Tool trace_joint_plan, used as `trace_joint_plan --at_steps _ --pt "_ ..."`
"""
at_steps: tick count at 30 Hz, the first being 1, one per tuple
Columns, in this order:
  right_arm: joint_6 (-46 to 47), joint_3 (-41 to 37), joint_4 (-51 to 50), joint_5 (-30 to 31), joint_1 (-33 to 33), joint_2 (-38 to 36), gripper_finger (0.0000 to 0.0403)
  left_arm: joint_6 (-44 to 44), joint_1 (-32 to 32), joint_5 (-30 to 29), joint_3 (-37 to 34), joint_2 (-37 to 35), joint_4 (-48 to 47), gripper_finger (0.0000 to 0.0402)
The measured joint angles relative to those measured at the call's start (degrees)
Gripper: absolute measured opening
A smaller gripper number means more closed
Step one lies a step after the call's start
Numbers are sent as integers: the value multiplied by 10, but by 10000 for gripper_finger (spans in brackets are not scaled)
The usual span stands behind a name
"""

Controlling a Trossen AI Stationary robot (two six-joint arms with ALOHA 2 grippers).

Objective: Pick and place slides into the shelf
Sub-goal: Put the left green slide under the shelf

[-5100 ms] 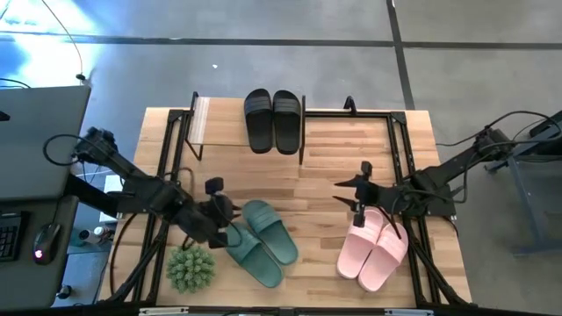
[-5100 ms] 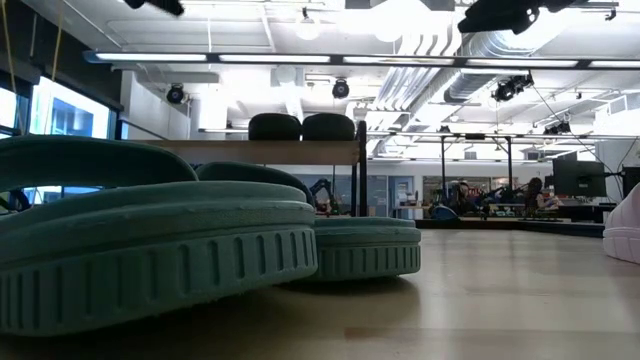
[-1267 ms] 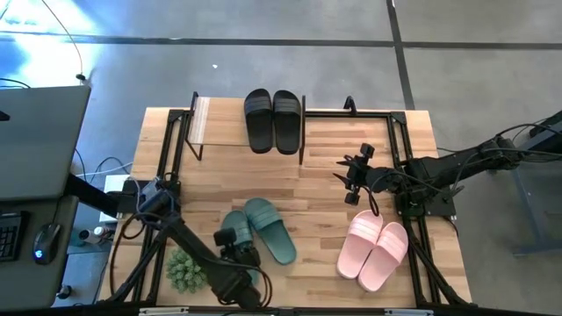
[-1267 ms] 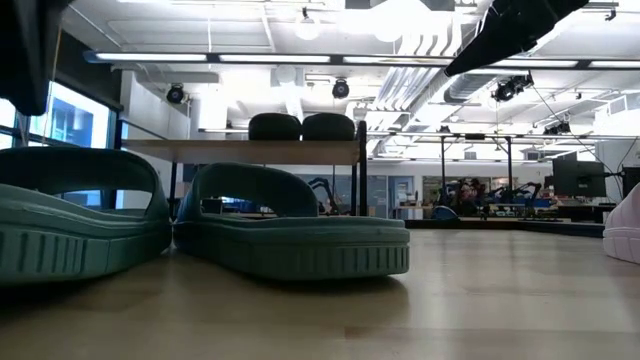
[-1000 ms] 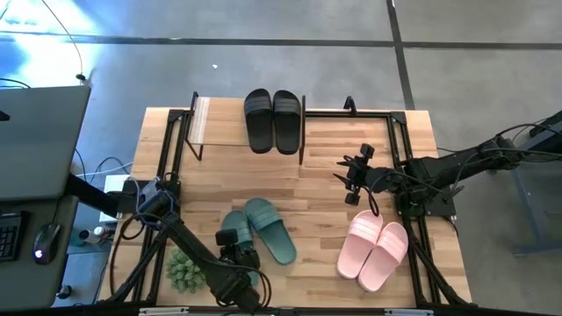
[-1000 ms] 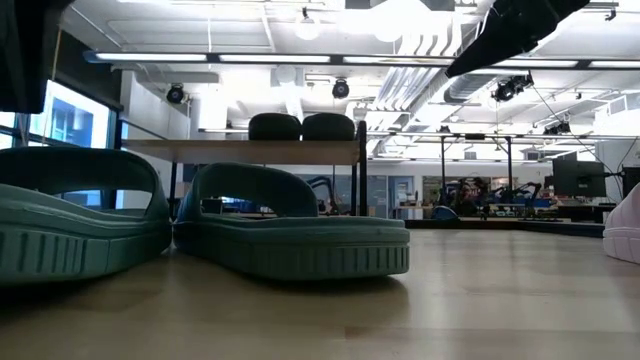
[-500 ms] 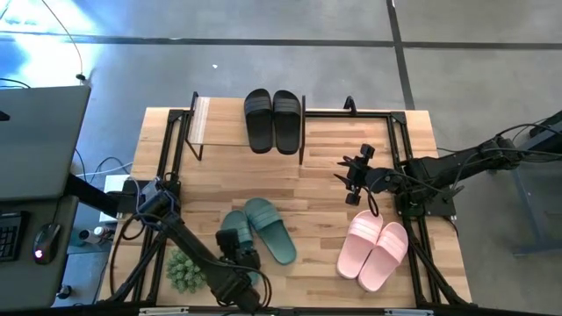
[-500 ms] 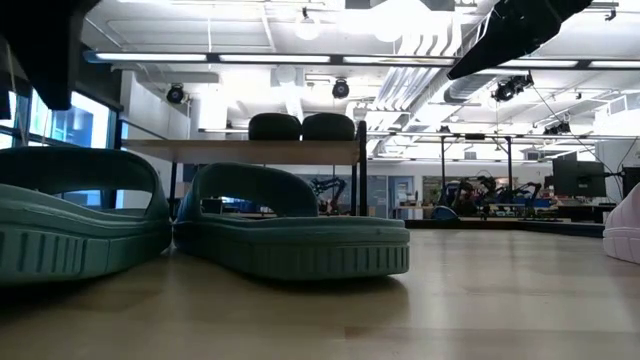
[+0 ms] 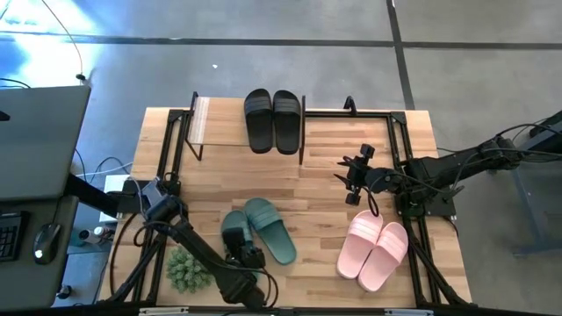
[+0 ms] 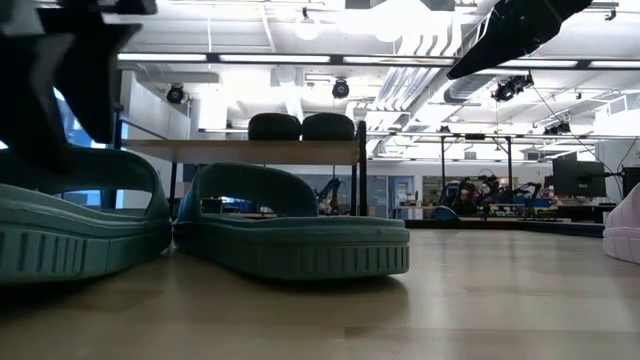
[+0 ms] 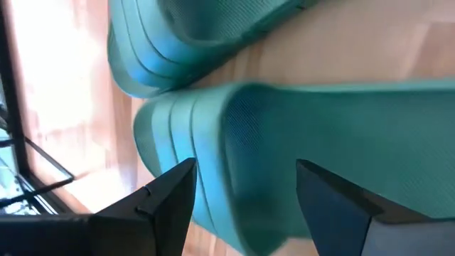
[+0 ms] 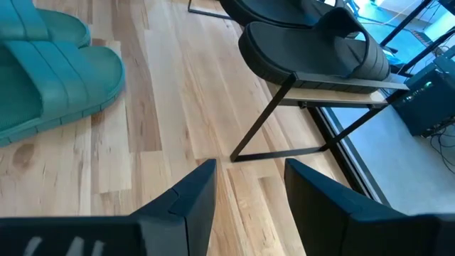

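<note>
Left wrist view puts us right over one dark green slide [image 11: 298, 142]: our left tool [image 11: 242, 192] has its two fingers spread wide, one on each side of the ribbed strap, and nothing is gripped yet. From above, that left tool [image 9: 235, 241] sits at the near end of the green pair [image 9: 259, 230], low on the worktop [image 9: 316, 171] and next to the spiky plant ball [image 9: 190, 268]. The black pair [image 9: 272, 120] already rests on the top board of the shelf [image 9: 215, 132] at the far edge, and the pink pair [image 9: 376, 248] lies near the right front corner.

We judge these slides to be light, moulded rubber: springy rather than stiff, grippy rather than slick, and in no way fragile. The wide strap looks like the best place to take hold, since it arches clear of the footbed and gives the fingers something to close across. A pinch on the sole edge would likely let the slide droop or twist.

Our right tool [image 9: 351, 180] hangs above the bare worktop between the shelf and the pink pair, fingers apart and empty.
</note>
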Motion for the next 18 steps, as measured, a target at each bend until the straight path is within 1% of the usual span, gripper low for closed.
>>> trace_joint_plan --at_steps 3,5,8,10,14,16,18 --pt "1 0 0 0 0 0 158 9 9 -22 0 6 -1 225" --pt "2 0 -1 0 0 0 158 11 15 -24 -6 12 1 225" --pt "6 0 -2 0 0 0 158 8 25 -14 -29 12 0 225" --pt "6 0 -5 0 0 0 158 4 28 8 -50 12 -2 225" --pt "6 0 -6 0 0 0 158 -19 30 30 -83 12 -1 223" --pt "6 0 -5 0 0 0 158 -32 30 34 -90 12 -2 215" --pt "6 0 -5 0 0 0 158 -40 30 34 -90 12 -2 198"
